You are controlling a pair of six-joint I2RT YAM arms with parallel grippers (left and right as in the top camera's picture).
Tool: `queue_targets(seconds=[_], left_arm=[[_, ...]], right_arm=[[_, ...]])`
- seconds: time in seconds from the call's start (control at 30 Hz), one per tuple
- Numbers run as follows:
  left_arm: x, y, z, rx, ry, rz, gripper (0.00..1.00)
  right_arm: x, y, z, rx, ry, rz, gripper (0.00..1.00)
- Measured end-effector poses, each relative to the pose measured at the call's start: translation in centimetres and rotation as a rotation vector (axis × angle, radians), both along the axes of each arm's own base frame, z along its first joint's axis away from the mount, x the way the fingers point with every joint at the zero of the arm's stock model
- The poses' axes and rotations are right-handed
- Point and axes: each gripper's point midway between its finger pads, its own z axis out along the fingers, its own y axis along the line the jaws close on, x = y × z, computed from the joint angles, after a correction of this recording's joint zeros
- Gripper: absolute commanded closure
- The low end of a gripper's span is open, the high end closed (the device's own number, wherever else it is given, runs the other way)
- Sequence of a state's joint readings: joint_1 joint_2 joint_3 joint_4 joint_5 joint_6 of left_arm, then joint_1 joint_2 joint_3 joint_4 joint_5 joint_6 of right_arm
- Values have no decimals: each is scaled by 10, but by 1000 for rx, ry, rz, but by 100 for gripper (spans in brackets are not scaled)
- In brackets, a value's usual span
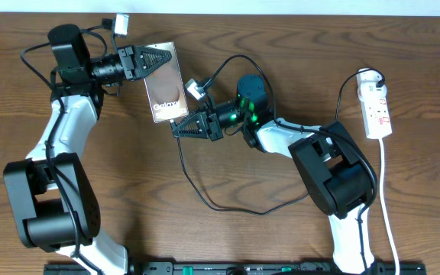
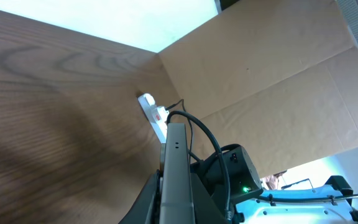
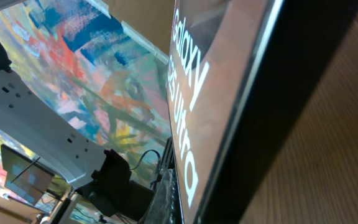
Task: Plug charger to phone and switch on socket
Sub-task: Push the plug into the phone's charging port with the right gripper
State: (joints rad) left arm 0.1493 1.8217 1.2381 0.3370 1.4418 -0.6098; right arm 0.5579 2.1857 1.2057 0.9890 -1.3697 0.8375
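The left end effector (image 1: 150, 61) is clamped on the top edge of the phone (image 1: 166, 84) and holds it tilted above the table (image 1: 228, 244). The right end effector (image 1: 180, 127) sits just beside the phone's lower edge. It looks closed on the end of the charger (image 1: 243, 211), whose thin black cable trails away in a loose loop. The plug tip itself is hidden.

The main risk is a missed port: if the tip meets the edge at an angle, it could scrape past, or push the phone and twist it in the left grip. The slack cable could also snag on the right arm when it later reaches for the power strip (image 1: 378, 113), which lies well apart at the table's right side.

The left wrist view shows the phone (image 2: 176, 174) edge-on with the power strip (image 2: 154, 113) beyond it, an alignment the overhead view does not give. The right wrist view is filled by the phone (image 3: 229, 81) and its white lettering, but shows neither port nor plug.
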Motion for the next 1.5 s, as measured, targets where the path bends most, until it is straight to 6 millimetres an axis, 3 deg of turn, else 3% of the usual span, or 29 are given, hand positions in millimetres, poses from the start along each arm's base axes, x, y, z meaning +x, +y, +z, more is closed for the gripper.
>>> queue_targets(seconds=[1.5], left_arm=[[10,6,-2,20,-9,60,93]], right_arm=[[15,3,4,-17,102,-97,99]])
